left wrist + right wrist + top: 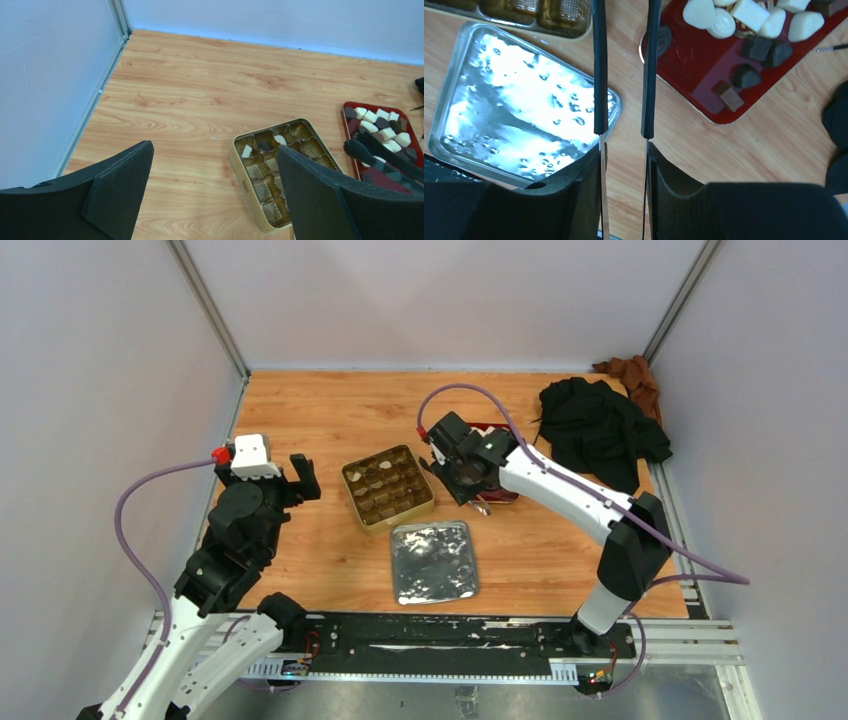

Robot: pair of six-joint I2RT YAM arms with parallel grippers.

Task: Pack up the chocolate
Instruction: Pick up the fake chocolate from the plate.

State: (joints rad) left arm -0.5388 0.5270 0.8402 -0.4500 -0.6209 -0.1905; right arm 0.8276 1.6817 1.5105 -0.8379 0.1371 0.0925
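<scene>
The chocolate [749, 12] lies in the red tray [694, 70], just right of the tongs [650, 75] my right gripper [624, 150] is squeezing, their arms a little apart with nothing between them that I can see.

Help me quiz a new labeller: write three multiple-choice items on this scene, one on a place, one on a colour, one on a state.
1. Where does the silver tray lie relative to the tin? A nearer the robot; B farther back; C on top of it.
2. What colour is the chocolate tray? A blue; B red; C green.
3. The right gripper is: A open, empty; B shut on the tin; C shut on tongs.
Key: 1 A, the top view shows it on the tin's near side. 2 B, red shows between the chocolate. 3 C, both tong arms run between its fingers.
</scene>
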